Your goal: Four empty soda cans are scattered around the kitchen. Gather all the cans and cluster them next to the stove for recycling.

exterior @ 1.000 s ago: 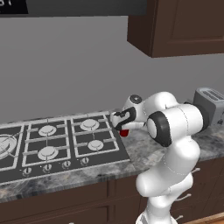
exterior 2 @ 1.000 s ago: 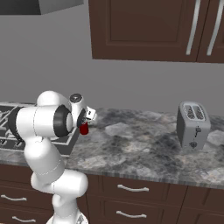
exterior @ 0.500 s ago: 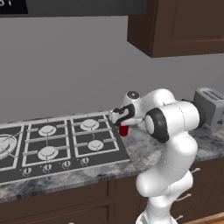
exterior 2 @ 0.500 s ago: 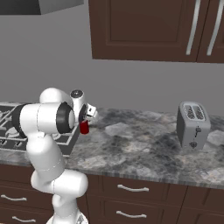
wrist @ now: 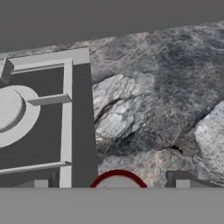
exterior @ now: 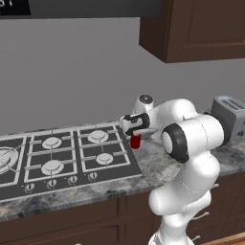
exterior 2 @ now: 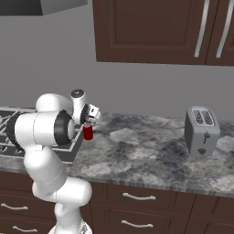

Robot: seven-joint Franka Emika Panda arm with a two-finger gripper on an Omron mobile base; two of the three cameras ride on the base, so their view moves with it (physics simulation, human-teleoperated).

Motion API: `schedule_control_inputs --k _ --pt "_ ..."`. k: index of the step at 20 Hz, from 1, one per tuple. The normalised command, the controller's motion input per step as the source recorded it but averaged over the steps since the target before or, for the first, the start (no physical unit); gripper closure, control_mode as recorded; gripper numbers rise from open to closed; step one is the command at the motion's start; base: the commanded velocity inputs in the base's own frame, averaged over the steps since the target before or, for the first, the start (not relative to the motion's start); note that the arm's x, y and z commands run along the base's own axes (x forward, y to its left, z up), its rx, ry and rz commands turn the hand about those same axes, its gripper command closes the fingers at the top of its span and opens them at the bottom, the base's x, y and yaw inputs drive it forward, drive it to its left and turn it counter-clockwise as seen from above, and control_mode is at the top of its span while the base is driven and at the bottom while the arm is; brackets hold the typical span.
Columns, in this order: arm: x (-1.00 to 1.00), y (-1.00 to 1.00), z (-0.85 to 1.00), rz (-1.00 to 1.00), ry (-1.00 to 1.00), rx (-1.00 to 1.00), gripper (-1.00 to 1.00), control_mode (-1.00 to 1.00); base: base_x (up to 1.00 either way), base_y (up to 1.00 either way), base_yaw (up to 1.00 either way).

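- We see a white arm reaching over a grey stone counter (exterior 2: 151,155), just right of the black stove (exterior: 62,160); dark cabinets hang above.
- A red can (exterior: 135,141) stands upright on the counter, just beside the stove's right edge; from the right base view, the can (exterior 2: 87,132) sits directly under the hand.
- Our claw (exterior: 134,130) hangs right above the can; in the hand view, the can's red rim (wrist: 118,180) shows between two grey fingertips (wrist: 182,181), which stand apart from it on either side; the claw (wrist: 109,183) looks wide, not clamping the can.
- The stove's white burner (wrist: 11,114) and grate lie left of the can in the hand view.
- A silver toaster (exterior 2: 201,130) stands far right on the counter, well apart from the can.
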Motion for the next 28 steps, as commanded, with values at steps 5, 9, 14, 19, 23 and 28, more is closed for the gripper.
schedule_control_inputs --k 5,9,14,19,23,28 --pt "-0.48 0.04 0.74 -0.05 0.02 -0.03 -1.0 -1.0 0.0 0.0 0.0" --pt "-0.51 0.0 0.6 0.01 0.23 -0.04 -1.0 -1.0 0.0 0.0 0.0" --pt "-0.54 0.01 0.38 0.04 0.33 -0.07 -1.0 -1.0 0.0 0.0 0.0" --pt "-0.78 0.0 0.01 0.01 0.18 -0.09 -1.0 -1.0 0.0 0.0 0.0" --pt "-0.94 -0.08 0.0 -0.04 0.05 -0.01 -1.0 -1.0 0.0 0.0 0.0" --pt "-0.83 -0.23 0.0 -0.11 0.0 0.05 -1.0 -1.0 0.0 0.0 0.0"
